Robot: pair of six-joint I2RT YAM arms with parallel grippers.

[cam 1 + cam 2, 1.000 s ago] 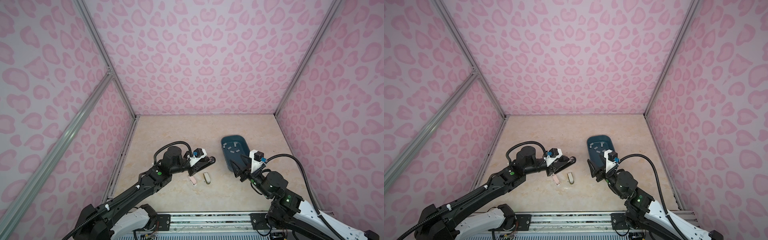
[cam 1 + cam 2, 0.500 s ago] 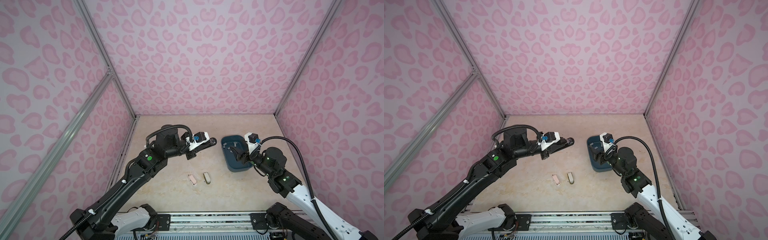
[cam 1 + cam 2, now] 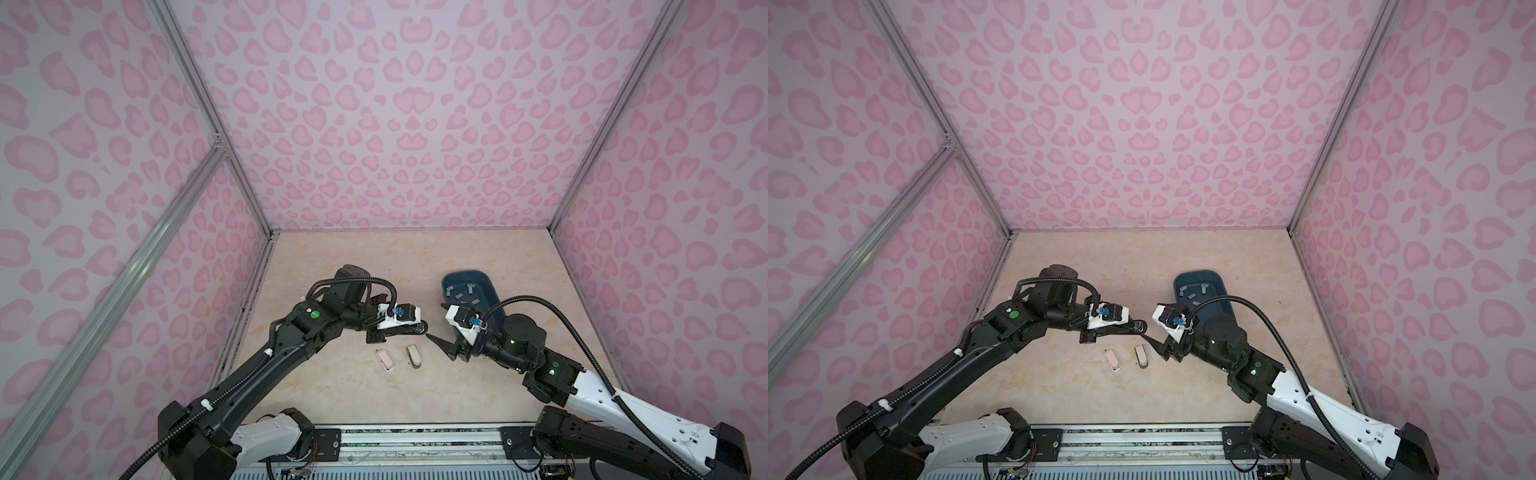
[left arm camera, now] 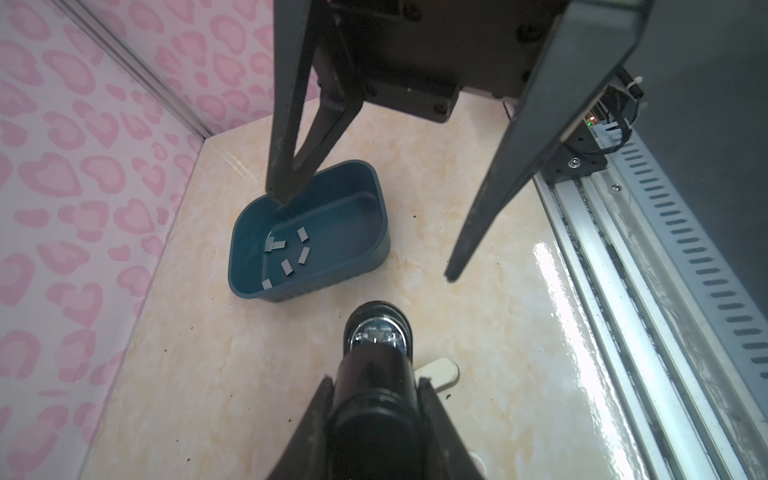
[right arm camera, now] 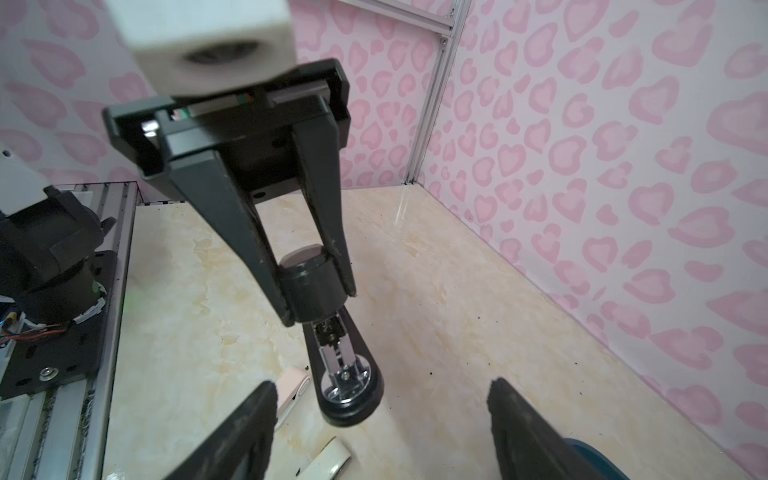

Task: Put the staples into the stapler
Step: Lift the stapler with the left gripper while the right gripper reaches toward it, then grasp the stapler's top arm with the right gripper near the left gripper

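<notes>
My left gripper (image 3: 409, 328) is shut on a black stapler (image 3: 419, 328), held above the table with its rounded end pointing right. In the right wrist view the stapler (image 5: 345, 374) shows its shiny metal channel, and the left gripper (image 5: 318, 305) clamps its thick end. My right gripper (image 3: 442, 347) stands open and empty, just right of the stapler's tip and apart from it. Several staples (image 3: 467, 295) lie as grey strips in the dark blue bin (image 3: 494, 305) behind the right gripper. The left wrist view shows the staples (image 4: 291, 253) too.
A small pink stapler (image 3: 384, 359) and a small cream stapler (image 3: 413, 355) lie on the marble-look table just below the two grippers. A metal rail (image 3: 415, 436) runs along the front edge. Pink patterned walls close in the left, back and right sides.
In the last half second the left gripper has come forward and down with the black stapler. The right gripper has left the bin, moved left toward the stapler's tip and opened slightly wider.
</notes>
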